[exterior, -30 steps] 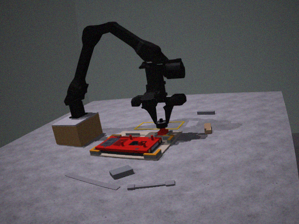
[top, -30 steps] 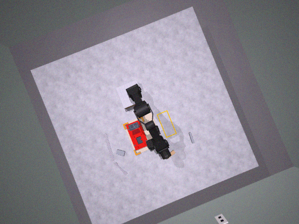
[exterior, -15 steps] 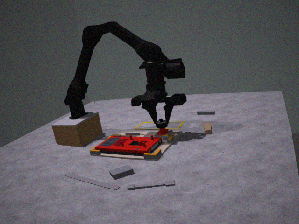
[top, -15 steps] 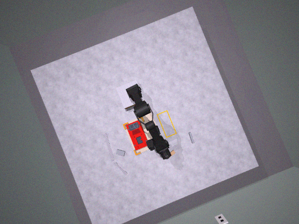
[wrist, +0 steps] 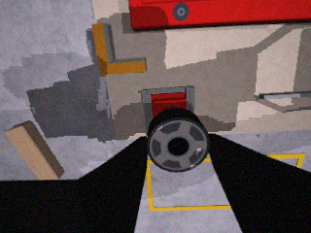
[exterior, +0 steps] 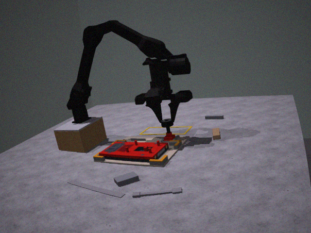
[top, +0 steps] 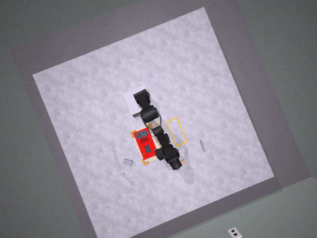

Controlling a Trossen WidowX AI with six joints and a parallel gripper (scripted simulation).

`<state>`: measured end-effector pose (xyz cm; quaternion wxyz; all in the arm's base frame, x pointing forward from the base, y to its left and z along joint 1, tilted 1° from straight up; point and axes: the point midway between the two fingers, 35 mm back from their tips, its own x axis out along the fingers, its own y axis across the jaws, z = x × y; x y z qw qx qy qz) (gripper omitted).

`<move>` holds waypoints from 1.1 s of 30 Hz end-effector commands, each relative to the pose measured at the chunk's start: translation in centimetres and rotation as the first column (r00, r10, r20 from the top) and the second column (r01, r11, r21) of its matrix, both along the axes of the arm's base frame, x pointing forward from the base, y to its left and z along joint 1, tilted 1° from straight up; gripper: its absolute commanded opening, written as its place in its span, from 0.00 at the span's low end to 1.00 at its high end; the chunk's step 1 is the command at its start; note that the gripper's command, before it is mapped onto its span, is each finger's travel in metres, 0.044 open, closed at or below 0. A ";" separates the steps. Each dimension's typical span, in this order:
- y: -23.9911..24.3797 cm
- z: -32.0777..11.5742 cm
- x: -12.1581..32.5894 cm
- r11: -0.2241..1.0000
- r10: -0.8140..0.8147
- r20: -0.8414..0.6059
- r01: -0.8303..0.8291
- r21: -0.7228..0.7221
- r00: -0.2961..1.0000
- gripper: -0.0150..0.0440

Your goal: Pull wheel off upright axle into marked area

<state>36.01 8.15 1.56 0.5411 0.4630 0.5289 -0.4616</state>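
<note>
While the black parallel-jaw gripper [exterior: 166,119] points straight down from the black jointed arm [exterior: 112,27], its two fingers clamp the small dark wheel with a grey spoked hub [wrist: 178,141] from either side, so the pincer is grasping the wheel. Seen from the exterior camera, the wheel [exterior: 166,122] sits at the fingertips above the thin dark upright axle [exterior: 167,129], which rises from a small red block [exterior: 169,136] at the far end of the fixture; whether the wheel has fully cleared the axle tip cannot be told. Through the wrist camera the hub hole faces the lens, and the red block in its grey frame [wrist: 168,103] lies at 12 o'clock of the wheel, just beyond it. A yellow-outlined rectangular marked area [exterior: 165,130] lies on the grey mottled table [exterior: 226,175] just behind the axle, at 6 o'clock of the wheel in the wrist view. From the red flat fixture plate on its cream base with orange corner brackets [exterior: 135,150], a tan wooden block [exterior: 216,133] lies at 2 o'clock and a grey slab [exterior: 126,178] at 6 o'clock. Arm and base stand on a brown box [exterior: 80,136].
</note>
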 end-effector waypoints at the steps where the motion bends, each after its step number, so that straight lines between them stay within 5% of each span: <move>1: 0.0 0.4 0.1 1.000 -0.002 0.006 0.002 0.001 1.000 0.25; 33: 0.6 3.7 -0.5 1.000 0.000 0.006 0.000 0.002 1.000 0.25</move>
